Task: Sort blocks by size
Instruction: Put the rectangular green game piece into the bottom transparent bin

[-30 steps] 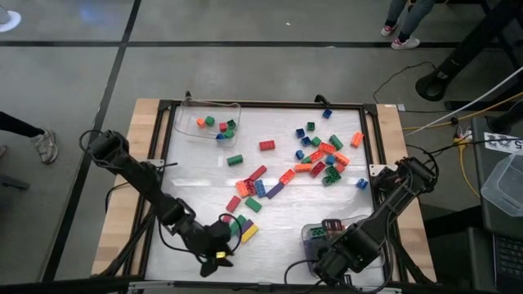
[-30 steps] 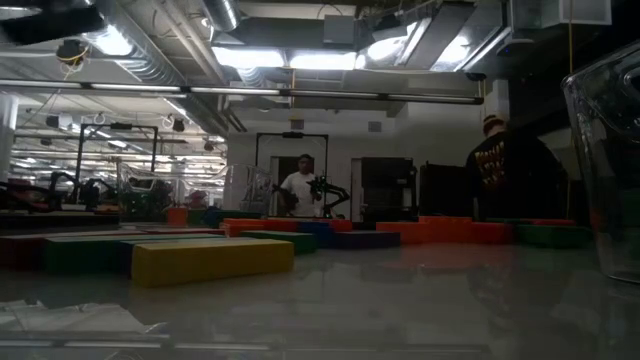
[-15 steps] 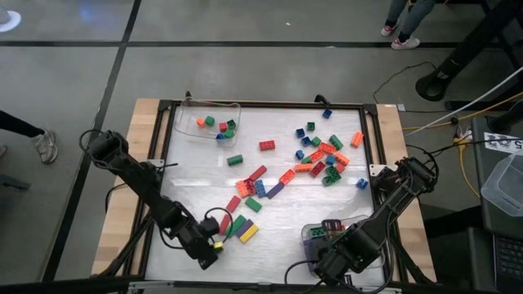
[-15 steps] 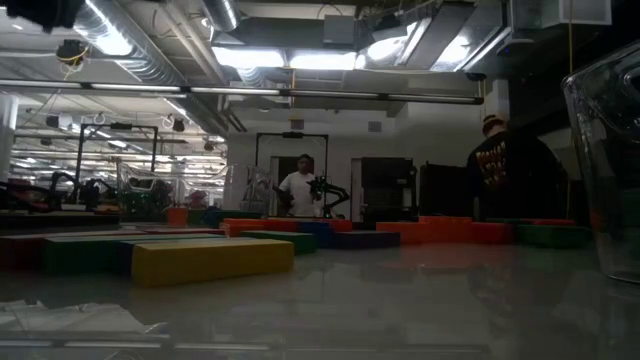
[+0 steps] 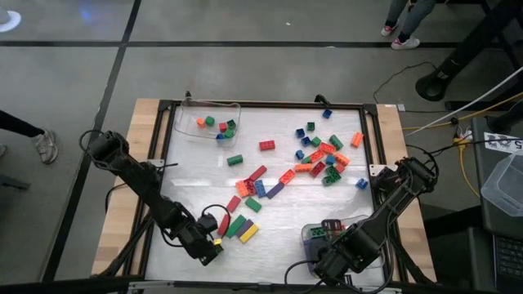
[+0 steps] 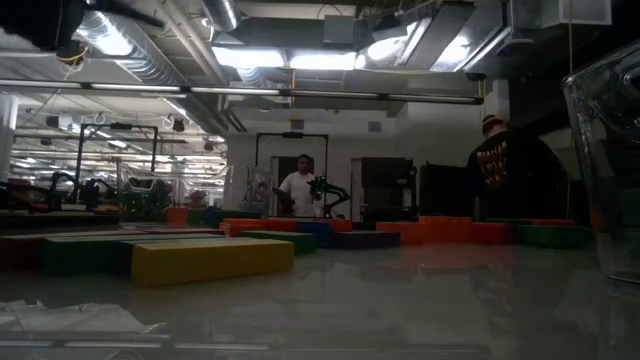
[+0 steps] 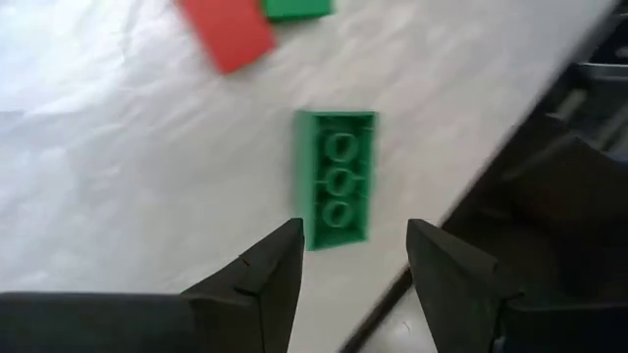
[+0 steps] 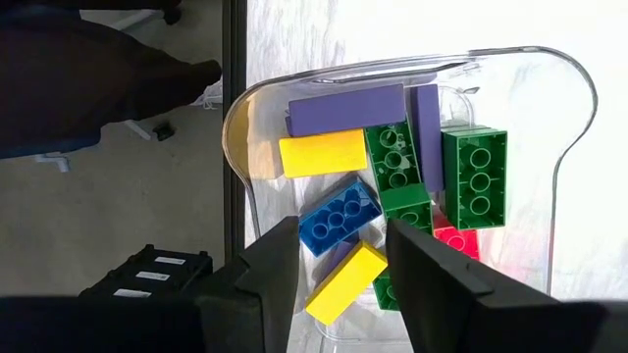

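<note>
Two dark arms work over the white table. The left gripper hangs low near the table's front-left corner, its fingers parted with nothing between them; just ahead of its fingertips lies a long green studded plastic brick, hollow side up and flat on the table. Beyond that brick, farther from the gripper, are a flat red plastic brick and the edge of another green brick. From above, the left gripper sits just beside a short row of long bricks, red, green, purple and yellow. Well ahead of it, toward the table's middle and far right, the main scatter of small coloured studded bricks lies loose. A clear plastic tray at the far-left corner holds a few short bricks.

The right gripper hovers at the front-right, fingers apart and empty, directly over a second clear plastic tray. Inside it, below the fingertips, lie long bricks packed together: purple ones, a yellow one, a blue one, a second yellow one and several green ones.

In the room behind the table, a person in a dark top stands with their back turned.
</note>
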Controlling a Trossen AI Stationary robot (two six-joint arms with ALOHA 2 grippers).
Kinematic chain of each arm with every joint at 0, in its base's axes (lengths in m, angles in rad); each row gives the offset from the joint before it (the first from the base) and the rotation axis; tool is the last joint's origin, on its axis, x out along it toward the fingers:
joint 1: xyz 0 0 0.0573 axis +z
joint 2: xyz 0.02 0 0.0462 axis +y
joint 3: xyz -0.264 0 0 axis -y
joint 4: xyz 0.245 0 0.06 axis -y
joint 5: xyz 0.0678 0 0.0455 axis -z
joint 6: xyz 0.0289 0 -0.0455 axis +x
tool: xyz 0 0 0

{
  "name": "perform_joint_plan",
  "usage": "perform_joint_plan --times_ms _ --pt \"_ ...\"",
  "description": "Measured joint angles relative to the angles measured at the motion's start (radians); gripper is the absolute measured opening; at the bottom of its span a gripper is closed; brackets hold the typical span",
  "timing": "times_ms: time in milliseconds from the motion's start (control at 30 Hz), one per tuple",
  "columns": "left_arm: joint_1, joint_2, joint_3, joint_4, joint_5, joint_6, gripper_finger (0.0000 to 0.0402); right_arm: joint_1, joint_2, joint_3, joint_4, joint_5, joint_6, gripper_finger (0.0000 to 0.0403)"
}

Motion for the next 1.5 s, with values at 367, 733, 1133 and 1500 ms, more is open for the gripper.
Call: perform_joint_plan --times_ms 367,733,1133,1500 --pt "0.001 0.097 0.0 0.003 0.0 0.008 0.0168 0.0 0.0 0.0 0.005 0.0 0.0 0.0154" --pt "-0.005 0.099 0.0 0.031 0.0 0.013 0.0168 0.0 0.0 0.0 0.008 0.0 0.0 0.0154" --pt "-0.007 0.136 0.0 0.07 0.0 0.066 0.0168 0.0 0.0 0.0 0.034 0.001 0.0 0.0154" --pt "-0.006 0.174 0.003 0.069 0.004 0.063 0.0165 0.0 0.0 0.0 0.034 0.11 -0.003 0.0154"
